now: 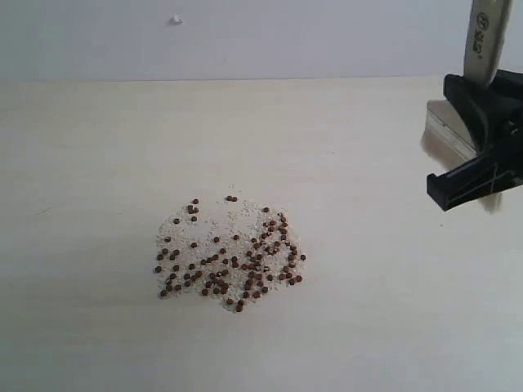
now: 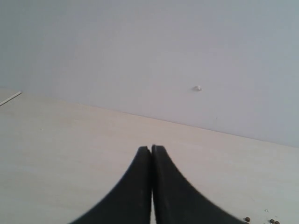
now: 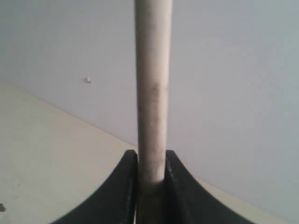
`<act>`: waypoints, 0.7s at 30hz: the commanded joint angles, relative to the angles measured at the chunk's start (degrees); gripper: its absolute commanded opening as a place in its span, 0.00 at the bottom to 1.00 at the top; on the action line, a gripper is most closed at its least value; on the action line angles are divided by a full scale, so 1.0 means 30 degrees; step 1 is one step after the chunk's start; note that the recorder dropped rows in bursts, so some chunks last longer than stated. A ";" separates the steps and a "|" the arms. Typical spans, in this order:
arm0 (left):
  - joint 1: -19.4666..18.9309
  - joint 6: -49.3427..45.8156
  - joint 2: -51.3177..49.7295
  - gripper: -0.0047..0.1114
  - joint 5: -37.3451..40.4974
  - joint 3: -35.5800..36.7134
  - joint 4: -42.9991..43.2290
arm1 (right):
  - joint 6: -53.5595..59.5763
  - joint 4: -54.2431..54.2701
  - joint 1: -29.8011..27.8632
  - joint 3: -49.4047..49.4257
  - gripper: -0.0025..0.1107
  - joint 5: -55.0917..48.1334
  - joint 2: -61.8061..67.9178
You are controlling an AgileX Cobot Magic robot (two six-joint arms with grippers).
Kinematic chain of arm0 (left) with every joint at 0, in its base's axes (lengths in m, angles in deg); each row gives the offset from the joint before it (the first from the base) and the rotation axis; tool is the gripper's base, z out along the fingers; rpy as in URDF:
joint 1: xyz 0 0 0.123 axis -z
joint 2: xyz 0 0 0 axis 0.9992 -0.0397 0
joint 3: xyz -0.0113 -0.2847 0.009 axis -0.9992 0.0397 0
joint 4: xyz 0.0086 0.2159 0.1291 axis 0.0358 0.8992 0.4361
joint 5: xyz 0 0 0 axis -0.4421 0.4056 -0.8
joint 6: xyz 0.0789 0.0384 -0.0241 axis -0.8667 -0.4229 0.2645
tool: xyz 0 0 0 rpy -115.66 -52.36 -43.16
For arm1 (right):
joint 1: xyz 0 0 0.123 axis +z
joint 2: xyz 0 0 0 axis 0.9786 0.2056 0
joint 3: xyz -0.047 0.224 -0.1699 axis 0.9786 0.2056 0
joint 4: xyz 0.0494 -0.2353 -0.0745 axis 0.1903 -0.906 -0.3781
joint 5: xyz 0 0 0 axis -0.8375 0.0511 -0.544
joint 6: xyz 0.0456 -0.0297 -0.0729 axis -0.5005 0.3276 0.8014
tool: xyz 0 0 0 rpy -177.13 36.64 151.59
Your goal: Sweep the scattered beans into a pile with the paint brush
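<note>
Beans (image 1: 233, 261): dozens, small, round, reddish-brown. They lie in a loose patch near the middle of the worktop (image 1: 98, 147), toward its near side. The patch is denser on its right side and thinner on its left, with a few strays at its far rim.

Crumbs (image 1: 237, 214): fine and whitish, spread under and among the beans, barest of beans at the far side of the patch.

Left gripper (image 2: 152, 148): seen in its wrist view only. The black jaws are pressed together with nothing between them, above bare worktop. A few beans show at the corner of that view.

Right gripper (image 3: 151, 158): at the right edge of the exterior view, farther back than the beans and well apart from them. The jaws are clamped on the brush.

Brush (image 1: 483, 41): its pale handle, bearing a dark printed mark, rises out of the jaws and runs out of the top of the exterior view. The head is mostly hidden behind the gripper, and whether it touches the worktop cannot be told.

Wall (image 1: 245, 37): plain, pale grey-blue, behind the worktop, with one small white speck (image 1: 176, 20) on it.
</note>
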 commanded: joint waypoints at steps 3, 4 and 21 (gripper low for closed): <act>-0.0059 0.0179 0.0125 0.04 0.0029 0.0065 -0.0045 | -0.1259 -0.0181 -0.3559 0.0076 0.02 0.0194 -0.1266; -0.0059 0.0179 0.0125 0.04 0.0029 0.0065 -0.0045 | -0.1842 -0.0835 -0.4164 0.0076 0.02 -0.0159 -0.1733; -0.0059 0.0179 0.0125 0.04 0.0029 0.0065 -0.0045 | -0.7755 -0.8042 -0.5706 -0.3432 0.02 -0.1491 0.3705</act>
